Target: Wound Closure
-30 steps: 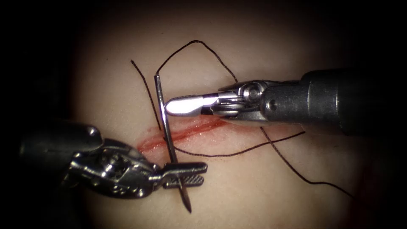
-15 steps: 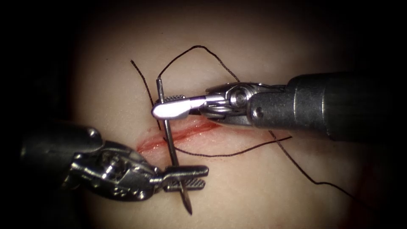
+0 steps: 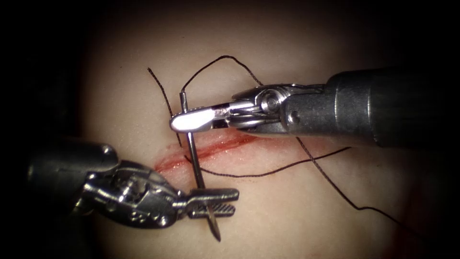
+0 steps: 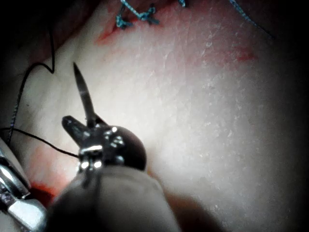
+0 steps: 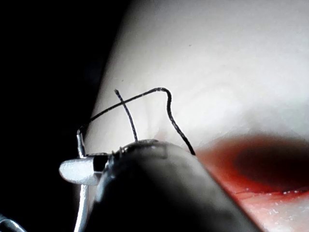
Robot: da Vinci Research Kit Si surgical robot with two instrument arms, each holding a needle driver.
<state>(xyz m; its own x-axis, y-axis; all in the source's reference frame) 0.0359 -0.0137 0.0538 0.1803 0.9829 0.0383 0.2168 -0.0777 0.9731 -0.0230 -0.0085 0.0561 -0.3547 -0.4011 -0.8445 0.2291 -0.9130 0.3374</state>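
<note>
— Who has the needle [image 3: 194, 153]?
— Both. Left tool [image 3: 214, 202] pinches it near the point, right tool [image 3: 184, 121] near the thread [image 3: 268, 171] end.
— In the tissue [image 3: 268, 211]?
— No, clear above the cut [image 3: 206, 151].

No legible text, labels, numbers or signs anywhere.

My right claw [image 3: 184, 121] has slid leftward from just right of the needle [image 3: 194, 156] and now closes on it near its thread end, above the cut. The thread [image 3: 268, 171] loop trailing right has shifted a little with that move.
</note>
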